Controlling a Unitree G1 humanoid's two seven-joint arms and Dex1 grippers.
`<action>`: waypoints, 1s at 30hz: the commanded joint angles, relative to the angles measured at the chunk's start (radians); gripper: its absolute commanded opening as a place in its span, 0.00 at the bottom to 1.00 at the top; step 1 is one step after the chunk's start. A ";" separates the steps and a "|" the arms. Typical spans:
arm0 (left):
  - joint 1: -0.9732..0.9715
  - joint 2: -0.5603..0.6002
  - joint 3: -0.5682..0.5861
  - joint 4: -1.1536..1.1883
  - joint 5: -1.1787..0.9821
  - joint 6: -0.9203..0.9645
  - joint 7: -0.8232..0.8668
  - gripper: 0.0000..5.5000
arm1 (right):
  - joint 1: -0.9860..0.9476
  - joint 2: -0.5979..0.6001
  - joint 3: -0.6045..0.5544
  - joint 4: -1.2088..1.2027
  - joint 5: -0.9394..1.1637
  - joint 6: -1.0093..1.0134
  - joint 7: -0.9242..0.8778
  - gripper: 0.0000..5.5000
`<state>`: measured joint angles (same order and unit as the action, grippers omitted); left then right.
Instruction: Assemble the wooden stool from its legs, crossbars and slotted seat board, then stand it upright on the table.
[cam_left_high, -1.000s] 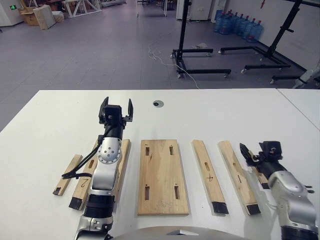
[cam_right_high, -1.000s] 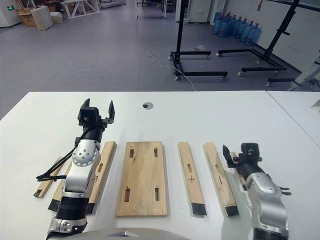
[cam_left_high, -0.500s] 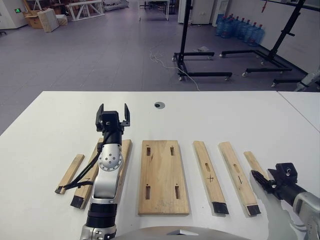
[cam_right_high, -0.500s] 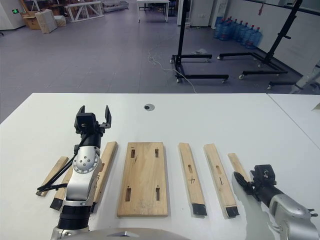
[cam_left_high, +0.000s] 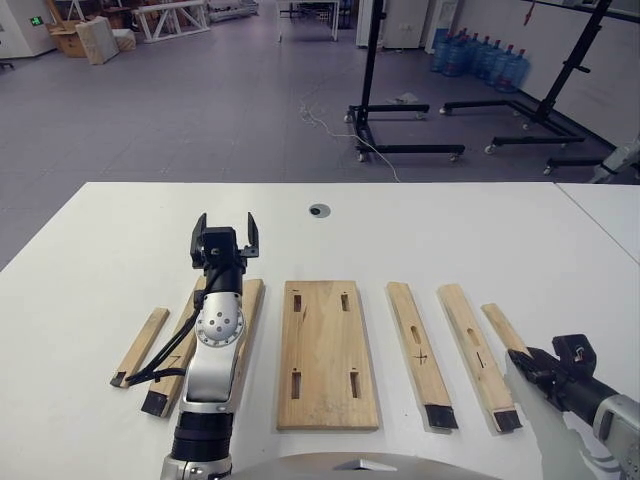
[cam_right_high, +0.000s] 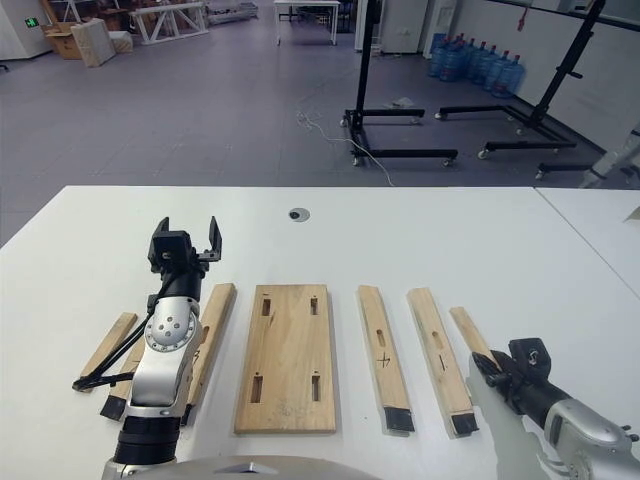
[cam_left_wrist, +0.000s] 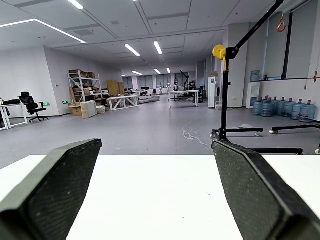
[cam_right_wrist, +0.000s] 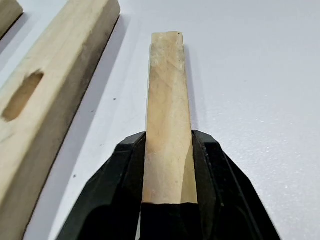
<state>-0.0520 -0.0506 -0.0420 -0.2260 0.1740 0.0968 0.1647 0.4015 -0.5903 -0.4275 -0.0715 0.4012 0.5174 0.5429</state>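
Narrow pale wooden crossbar (cam_right_wrist: 168, 85) lying on white table (cam_left_high: 430, 230) | right gripper (cam_right_wrist: 169, 141) clamping its end | left gripper (cam_left_high: 226, 221) hovering, fingers apart

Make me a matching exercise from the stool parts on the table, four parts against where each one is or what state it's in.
1 seat board
2 cross-marked leg
3 right-hand crossbar
4 left-hand crossbar

A gripped by the right jaws
B lying free, outermost on the left
C four slots, middle of the row
D between the seat board and another leg

Pairs: 1-C, 2-D, 3-A, 4-B
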 joint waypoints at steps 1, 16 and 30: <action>-0.021 0.009 0.009 -0.003 -0.013 0.018 -0.018 0.74 | -0.064 0.053 0.067 0.135 -0.041 0.079 -0.072 0.23; -0.153 0.057 0.085 0.096 -0.234 0.059 -0.215 0.74 | -0.785 0.304 0.222 0.025 -0.009 -0.048 -0.277 0.23; -0.195 0.084 0.248 -0.015 -1.116 0.537 -0.583 0.74 | -0.813 0.463 0.636 0.000 -0.229 -0.412 -0.112 0.23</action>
<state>-0.2345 0.0138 0.1944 -0.2316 -0.8941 0.5971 -0.4101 -0.3708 -0.1340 0.1808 -0.0831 0.1943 0.1390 0.4023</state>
